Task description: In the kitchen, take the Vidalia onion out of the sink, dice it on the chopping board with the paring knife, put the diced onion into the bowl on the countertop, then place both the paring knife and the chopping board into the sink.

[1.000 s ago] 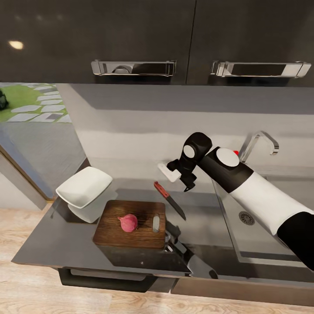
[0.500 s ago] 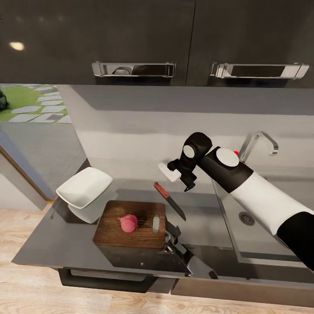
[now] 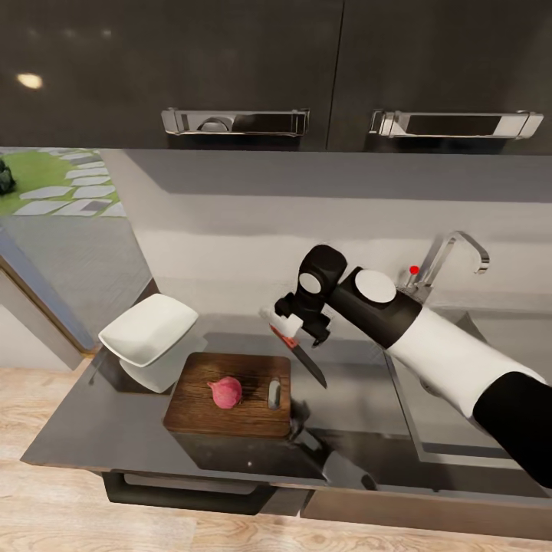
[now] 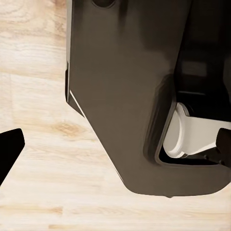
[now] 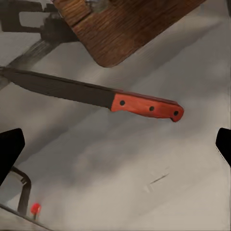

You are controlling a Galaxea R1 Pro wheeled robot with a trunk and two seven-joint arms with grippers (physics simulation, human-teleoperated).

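**Right gripper above the paring knife handle, jaws apart**

In the head view, the right gripper (image 3: 295, 328) hangs over the far end of the paring knife (image 3: 300, 355), directly above its red-brown handle. The right wrist view shows the knife (image 5: 96, 96) lying flat on the countertop (image 5: 159, 159) between the two dark fingertips (image 5: 9, 149), which stand wide apart and touch nothing.

The knife lies on the grey countertop (image 3: 100, 429) just right of the chopping board (image 3: 230, 395), blade pointing toward the near edge. The Vidalia onion (image 3: 225, 392) sits whole on the board, left of its slot hole. The bowl (image 3: 148, 328) stands at the far left of the board, upright. The sink (image 3: 452, 406) is to the right, well apart from the board, with the tap (image 3: 452, 257) and its red knob behind the right forearm, which crosses over the basin.

The right wrist view adds a corner of the board (image 5: 125, 29), near the blade and not touching it. The left wrist view shows wood floor (image 4: 33, 144) and a dark robot body panel (image 4: 120, 96); the left jaws are apart.
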